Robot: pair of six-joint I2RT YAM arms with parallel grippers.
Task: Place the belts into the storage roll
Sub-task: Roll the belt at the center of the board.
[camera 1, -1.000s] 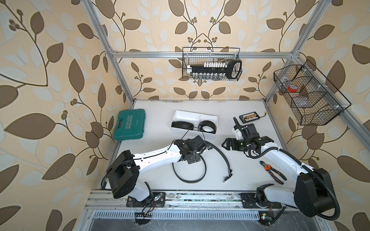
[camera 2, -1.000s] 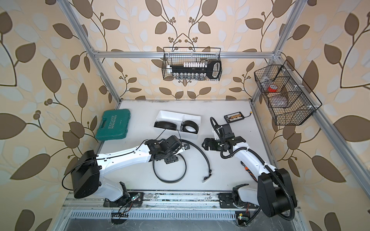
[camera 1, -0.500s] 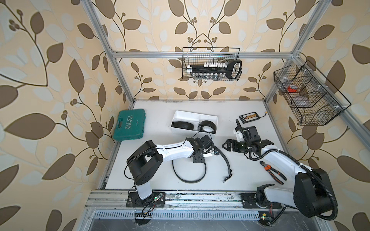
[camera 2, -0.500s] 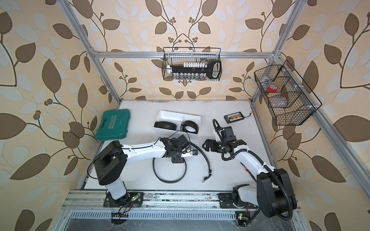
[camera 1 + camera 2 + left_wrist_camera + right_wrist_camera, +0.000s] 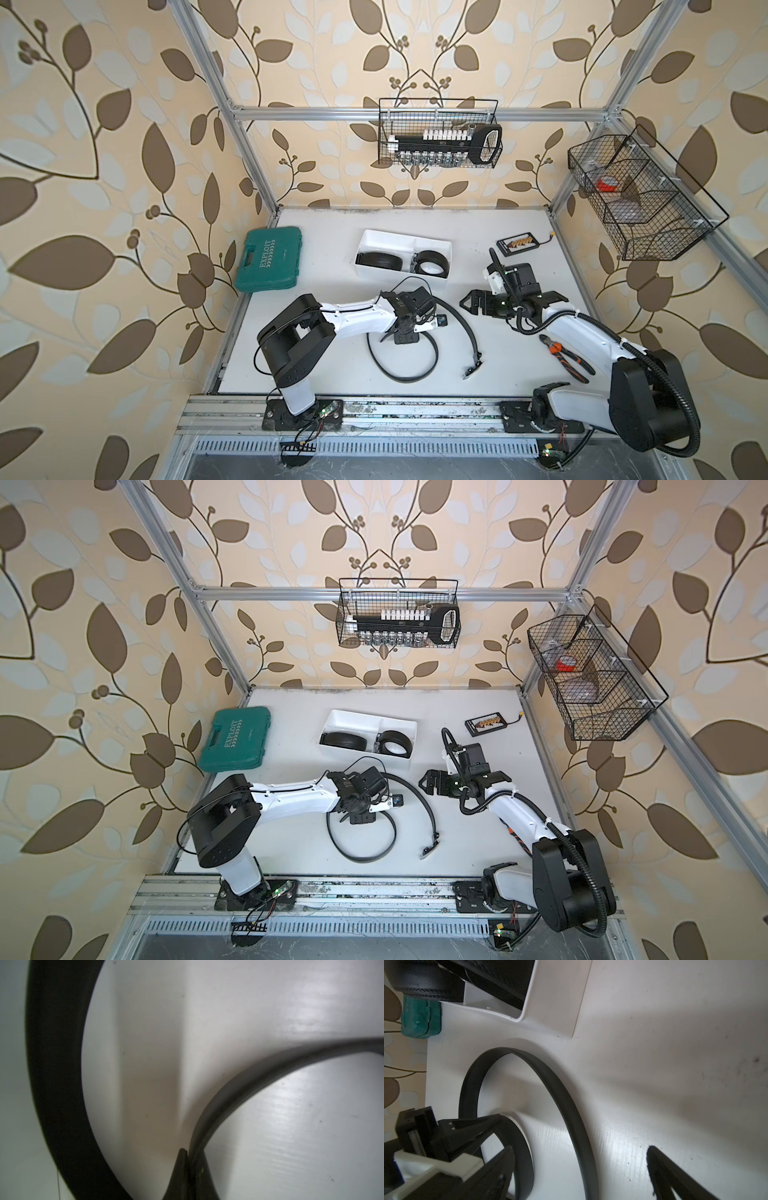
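Left wrist cam is the one to look at. The left gripper (image 5: 187, 1167) has its fingers squeezed right together now, with the loose belt (image 5: 249, 1076) running in between the tips. A second ago those fingers were spread over the strap, so the pinch only just happened. The arm's big joint has swung in toward the middle too.

In both top views the belt (image 5: 401, 378) lies on the table (image 5: 345, 378) in a big floppy loop near the front, buckle end trailing off toward the right arm. Nothing's lifted yet as far as I can see.

Right gripper (image 5: 511, 300) is pretty much where it was. Its fingers are spread wide and empty, and it's parked just beside the belt's upper curve.

The tray (image 5: 395, 243) sits behind both grippers and already has two coiled belts (image 5: 378, 261) in it, one per compartment, so this looks like the last one.

My guess is that with the grab made, next comes lifting or coiling it. A floppy strap held at one pinch point is gonna be a pain, so the right gripper probably has to help roll it up before it'll fit in the tray.
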